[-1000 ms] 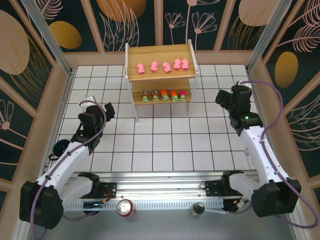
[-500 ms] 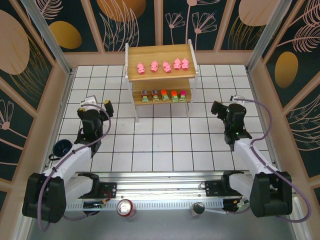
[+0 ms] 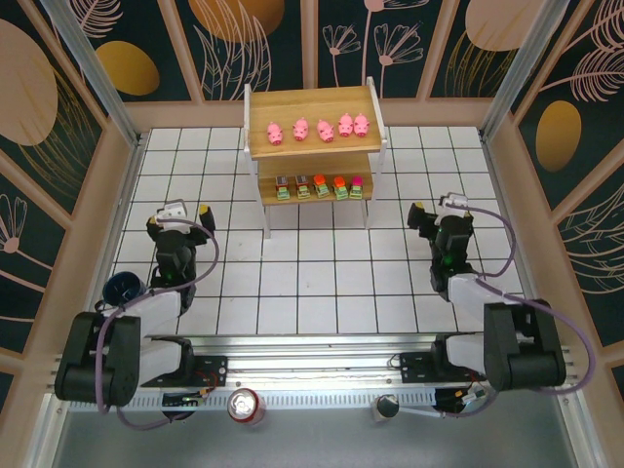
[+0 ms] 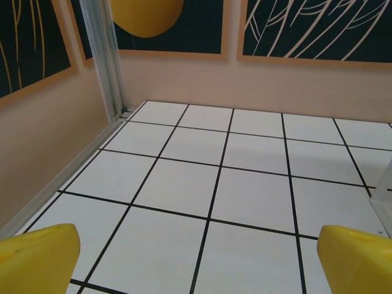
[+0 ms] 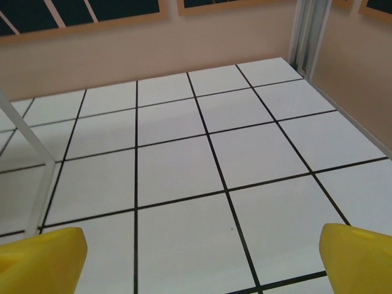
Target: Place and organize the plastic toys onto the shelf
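The shelf (image 3: 312, 148) stands at the back middle of the tiled floor. Several pink pig toys (image 3: 319, 128) line its top board. Several green-based block toys (image 3: 320, 185) line the lower board. My left gripper (image 3: 178, 216) hovers over the tiles left of the shelf, open and empty; its yellow fingers (image 4: 37, 258) frame bare tiles around the gripper (image 4: 205, 260). My right gripper (image 3: 436, 213) hovers right of the shelf, open and empty (image 5: 202, 260). A white shelf leg (image 5: 27, 131) crosses the left of the right wrist view.
A dark blue mug (image 3: 122, 287) sits by the left wall beside the left arm. A red soda can (image 3: 245, 406) stands on the near rail between the arm bases. Low beige walls (image 3: 132, 185) ring the floor.
Both arms have turned their grippers a little, and the right gripper has come down lower. The right gripper's jaws have spread wider.
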You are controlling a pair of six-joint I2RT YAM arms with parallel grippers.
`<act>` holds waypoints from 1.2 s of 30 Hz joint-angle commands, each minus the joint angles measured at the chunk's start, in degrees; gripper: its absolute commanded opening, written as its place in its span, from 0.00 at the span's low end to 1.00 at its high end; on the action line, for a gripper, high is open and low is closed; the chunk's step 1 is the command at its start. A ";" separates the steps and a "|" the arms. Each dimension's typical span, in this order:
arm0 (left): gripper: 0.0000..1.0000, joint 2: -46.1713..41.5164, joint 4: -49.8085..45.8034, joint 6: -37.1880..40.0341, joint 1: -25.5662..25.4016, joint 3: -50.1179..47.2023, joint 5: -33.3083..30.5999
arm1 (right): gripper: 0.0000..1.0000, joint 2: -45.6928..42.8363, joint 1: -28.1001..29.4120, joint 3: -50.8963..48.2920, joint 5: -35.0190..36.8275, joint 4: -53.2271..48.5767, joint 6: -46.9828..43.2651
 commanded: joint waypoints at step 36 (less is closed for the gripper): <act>0.99 16.95 19.62 -0.78 6.56 -0.40 13.74 | 0.99 17.93 -7.98 -6.62 -17.67 35.00 -1.38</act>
